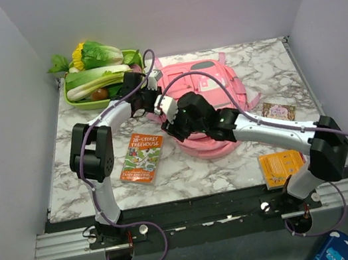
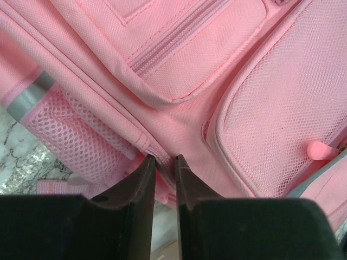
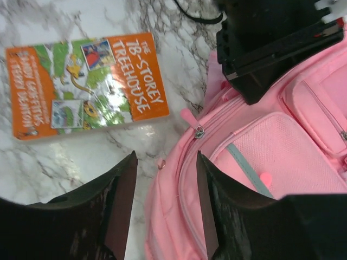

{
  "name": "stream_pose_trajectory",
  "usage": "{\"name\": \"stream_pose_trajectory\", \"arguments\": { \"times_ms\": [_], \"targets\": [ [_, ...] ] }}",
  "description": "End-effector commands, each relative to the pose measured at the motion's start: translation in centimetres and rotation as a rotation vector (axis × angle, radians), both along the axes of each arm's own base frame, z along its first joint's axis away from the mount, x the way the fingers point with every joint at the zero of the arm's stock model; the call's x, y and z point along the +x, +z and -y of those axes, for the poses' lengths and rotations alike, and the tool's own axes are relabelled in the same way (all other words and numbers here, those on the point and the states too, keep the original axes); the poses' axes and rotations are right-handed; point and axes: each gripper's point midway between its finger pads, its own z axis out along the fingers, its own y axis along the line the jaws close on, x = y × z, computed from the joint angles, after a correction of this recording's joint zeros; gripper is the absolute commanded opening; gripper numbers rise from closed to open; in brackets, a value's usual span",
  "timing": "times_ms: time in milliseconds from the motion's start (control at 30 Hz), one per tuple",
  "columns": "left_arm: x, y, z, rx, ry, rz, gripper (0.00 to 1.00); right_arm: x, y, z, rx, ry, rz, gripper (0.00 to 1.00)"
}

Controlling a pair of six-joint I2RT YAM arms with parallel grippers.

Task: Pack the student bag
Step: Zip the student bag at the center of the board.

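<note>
On the tabletop: a student bag, likely soft and floppy.
The left fingers are nearly closed at a seam, grip unclear; right fingers apart, empty; take the zip pull.

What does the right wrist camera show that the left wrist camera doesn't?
Only the right wrist view: the orange Treehouse book lying flat, and a pink zip pull. Only the left wrist view: a mesh side pocket edged with a grey band, seen close up. Both: the pink student bag and the marble table.
</note>
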Motion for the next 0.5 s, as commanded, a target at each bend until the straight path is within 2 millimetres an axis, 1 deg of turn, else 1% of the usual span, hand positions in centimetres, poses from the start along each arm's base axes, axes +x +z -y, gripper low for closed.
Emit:
{"name": "stream_pose_trajectory", "arguments": {
  "times_ms": [0,100,167,200,267,300,367,467],
  "targets": [
    [0.4,0.3,1.3,-0.046,-0.005,0.011,0.19,2.2,-2.2,0.0,-0.187,0.04,0.134,0.54],
    [0.4,1.0,1.4,-0.058,-0.009,0.008,0.1,2.7,-3.3,-0.3,-0.245,0.089,0.19,0.51],
    [0.4,2.4,1.7,-0.077,-0.008,0.018,0.05,3.0,-4.1,-0.5,-0.296,0.143,0.251,0.51],
    [0.3,2.7,1.7,-0.083,-0.006,0.014,0.03,3.3,-3.9,-0.9,-0.292,0.157,0.284,0.52],
    [0.2,3.8,1.9,-0.097,-0.008,0.023,0.0,3.1,-4.8,-1.3,-0.312,0.217,0.319,0.56],
    [0.1,4.0,1.8,-0.099,-0.004,0.016,0.0,3.3,-4.7,-1.7,-0.303,0.23,0.345,0.57],
    [0.0,4.4,1.9,-0.098,-0.005,0.018,0.0,3.2,-6.2,-1.9,-0.334,0.277,0.357,0.59],
    [-0.1,4.4,1.7,-0.092,0.006,0.007,0.0,2.3,-7.5,-2.6,-0.342,0.374,0.357,0.6]
  ]
}}
